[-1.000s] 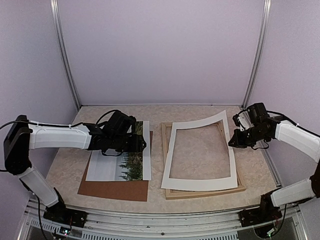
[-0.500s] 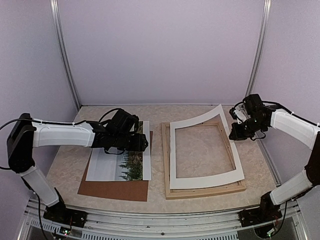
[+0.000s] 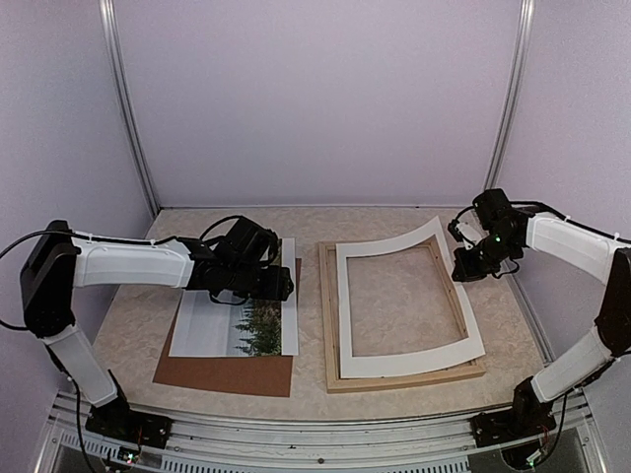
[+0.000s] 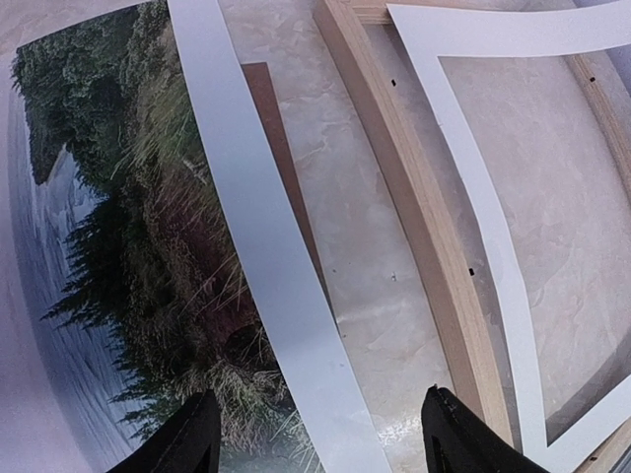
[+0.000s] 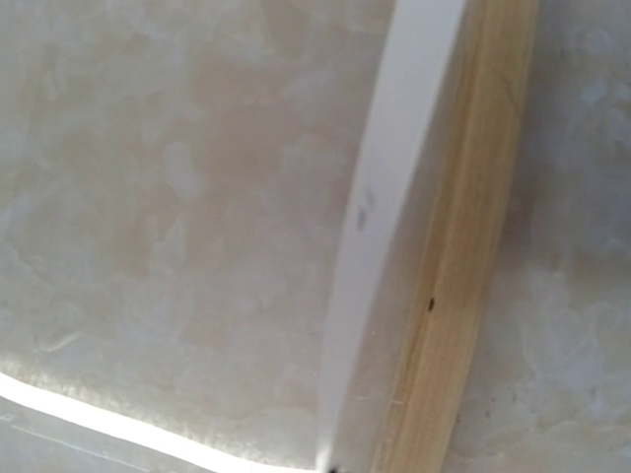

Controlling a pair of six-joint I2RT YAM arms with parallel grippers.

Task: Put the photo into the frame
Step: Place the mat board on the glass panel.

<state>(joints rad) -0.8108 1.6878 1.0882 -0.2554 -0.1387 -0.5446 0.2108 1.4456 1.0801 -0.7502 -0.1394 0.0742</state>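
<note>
Left gripper [image 4: 320,443]: jaws wide apart and empty, set low over the photo [image 4: 138,246]. The photo lies flat beneath this gripper and to its left, on the brown backing board [image 3: 222,374]. It is not yet in the frame [image 3: 332,325], which sits on the desk [image 3: 133,320] just to this gripper's right.

Procedure: lower the gripper onto the photo's white border. Take only that edge, and close lightly to avoid creasing.

A white mat [image 3: 404,363] lies across the frame. Its right edge is raised, pinched in the closed right gripper [image 3: 473,266]. It should be lifted fully clear before the photo crosses over.

Only the top view shows the mat's curl. Only the left wrist view shows the spread fingers [image 4: 192,439]. The right wrist view shows just the mat edge against the wooden rail.
</note>
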